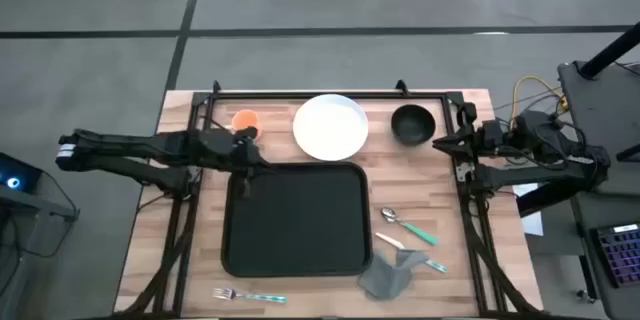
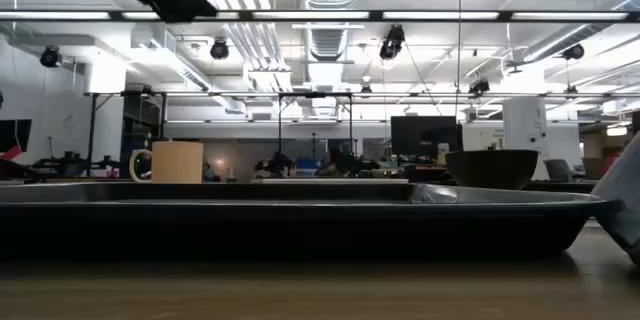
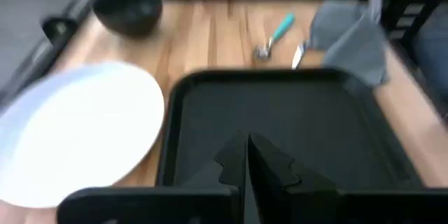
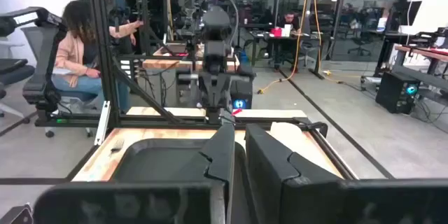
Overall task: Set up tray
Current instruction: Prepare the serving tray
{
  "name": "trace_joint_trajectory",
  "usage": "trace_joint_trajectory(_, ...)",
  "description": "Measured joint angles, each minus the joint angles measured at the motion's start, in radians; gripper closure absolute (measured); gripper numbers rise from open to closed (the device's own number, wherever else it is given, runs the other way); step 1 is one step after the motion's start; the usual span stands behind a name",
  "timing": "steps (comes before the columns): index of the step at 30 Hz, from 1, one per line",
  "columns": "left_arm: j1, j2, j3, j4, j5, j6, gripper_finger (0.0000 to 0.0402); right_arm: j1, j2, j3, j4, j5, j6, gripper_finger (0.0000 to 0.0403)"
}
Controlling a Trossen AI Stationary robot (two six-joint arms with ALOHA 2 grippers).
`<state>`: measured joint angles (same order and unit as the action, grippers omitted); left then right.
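The left gripper [image 1: 243, 182] hangs over the tray's [image 1: 296, 220] far-left rim, fingers pressed together on nothing. The tray lies mid-table, stretching ahead of those jaws. The right gripper [image 1: 440, 143] waits beside the dark bowl [image 1: 412, 124], jaws narrow, barely parted.

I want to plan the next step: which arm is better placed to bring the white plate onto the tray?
Probably the left: its gripper hangs at the tray's edge, close to the white plate. The right gripper waits beyond the black bowl.
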<state>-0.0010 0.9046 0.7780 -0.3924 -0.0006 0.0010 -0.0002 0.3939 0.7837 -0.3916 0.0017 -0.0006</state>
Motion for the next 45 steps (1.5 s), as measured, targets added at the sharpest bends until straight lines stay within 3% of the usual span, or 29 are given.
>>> trace_joint_trajectory(28, 0.001, 0.802, 0.007, 0.028, 0.000, 0.001, 0.0402, 0.000, 0.001, 0.000, 0.000, 0.000, 0.000, 0.0376)
trace_joint_trajectory(35, 0.001, 0.835, 0.012, 0.061, 0.000, 0.000, 0.0401, 0.000, 0.001, 0.000, 0.000, 0.000, 0.000, 0.0376)
trace_joint_trajectory(45, 0.001, 0.677, 0.091, 0.086, 0.001, 0.000, 0.0401, 0.000, 0.001, 0.000, 0.000, 0.000, 0.000, 0.0376)
